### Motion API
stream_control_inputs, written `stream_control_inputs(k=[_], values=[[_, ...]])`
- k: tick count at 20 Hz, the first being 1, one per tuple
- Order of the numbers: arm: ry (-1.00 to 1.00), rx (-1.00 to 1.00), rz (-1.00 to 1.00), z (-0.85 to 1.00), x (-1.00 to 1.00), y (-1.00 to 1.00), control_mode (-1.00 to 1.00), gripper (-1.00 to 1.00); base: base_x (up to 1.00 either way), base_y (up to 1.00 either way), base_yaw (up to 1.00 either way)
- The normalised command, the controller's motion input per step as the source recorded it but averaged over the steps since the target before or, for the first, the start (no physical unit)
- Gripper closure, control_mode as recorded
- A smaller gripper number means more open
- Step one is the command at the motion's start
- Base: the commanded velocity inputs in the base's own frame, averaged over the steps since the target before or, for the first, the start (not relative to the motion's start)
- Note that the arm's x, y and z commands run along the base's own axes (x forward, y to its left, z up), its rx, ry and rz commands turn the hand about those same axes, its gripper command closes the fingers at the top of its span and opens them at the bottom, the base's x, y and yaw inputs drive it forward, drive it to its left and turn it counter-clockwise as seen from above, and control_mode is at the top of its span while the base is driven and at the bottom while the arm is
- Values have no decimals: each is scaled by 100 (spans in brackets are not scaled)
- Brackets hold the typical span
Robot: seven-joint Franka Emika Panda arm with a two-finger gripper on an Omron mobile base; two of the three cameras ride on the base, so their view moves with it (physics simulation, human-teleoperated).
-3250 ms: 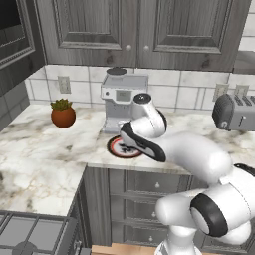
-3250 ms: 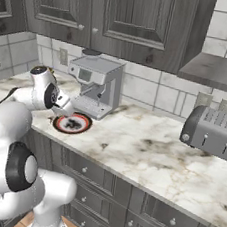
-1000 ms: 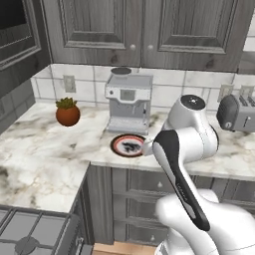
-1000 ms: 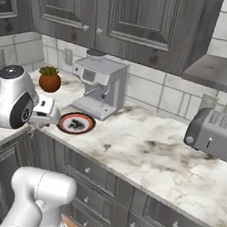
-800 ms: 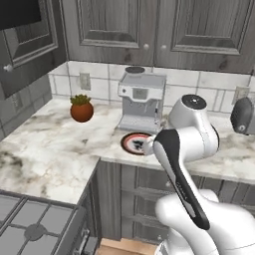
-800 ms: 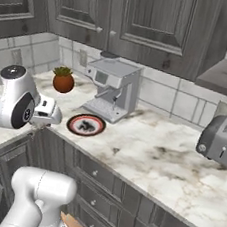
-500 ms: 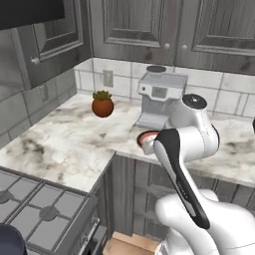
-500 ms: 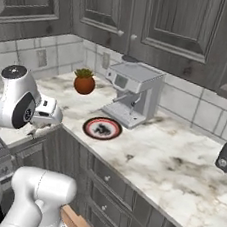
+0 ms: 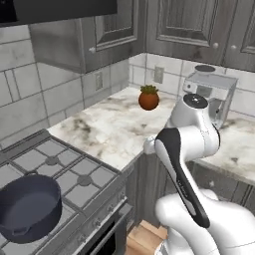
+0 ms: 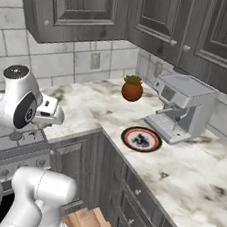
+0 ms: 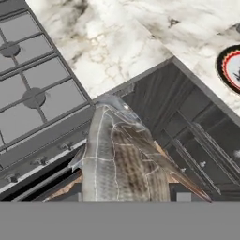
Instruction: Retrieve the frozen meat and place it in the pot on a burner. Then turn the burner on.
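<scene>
The frozen meat (image 11: 123, 159) is a grey-brown, fish-like slab close in front of the hand camera, hanging in the air over the cabinet fronts at the corner of the counter. My gripper (image 10: 52, 113) is shut on it; the fingertips are hidden behind the meat. The pot (image 9: 29, 208), round and dark blue-grey, sits on the middle burner of the stove (image 9: 60, 167), well to the left of and below my hand. The stove's grates (image 11: 33, 70) lie at the upper left of the hand view.
A red-rimmed plate (image 10: 141, 139) lies on the marble counter (image 9: 104, 127) before the coffee machine (image 10: 182, 113). A potted plant (image 9: 148, 97) stands near the corner wall. Wall cabinets and a dark hood hang above; drawers run below the counter.
The whole picture has shifted: the base has swung left, bringing the stove and the pot into view and sliding the plate and coffee machine to the right. The arm's pose is unchanged.
</scene>
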Motion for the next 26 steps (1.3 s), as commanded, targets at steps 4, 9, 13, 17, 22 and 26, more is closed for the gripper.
stream_control_inputs(k=[4, 9, 13, 17, 22, 26], values=[[0, 0, 0, 0, 0, 0, 100, 100, -38, 9, 61], [0, 0, 0, 0, 0, 0, 100, 100, -41, 12, 58], [0, 0, 0, 0, 0, 0, 100, 100, -44, 9, 53], [0, 0, 0, 0, 0, 0, 100, 100, -44, 15, 42], [0, 0, 0, 0, 0, 0, 100, 100, -37, 19, 35], [0, 0, 0, 0, 0, 0, 100, 100, -8, 34, 20]])
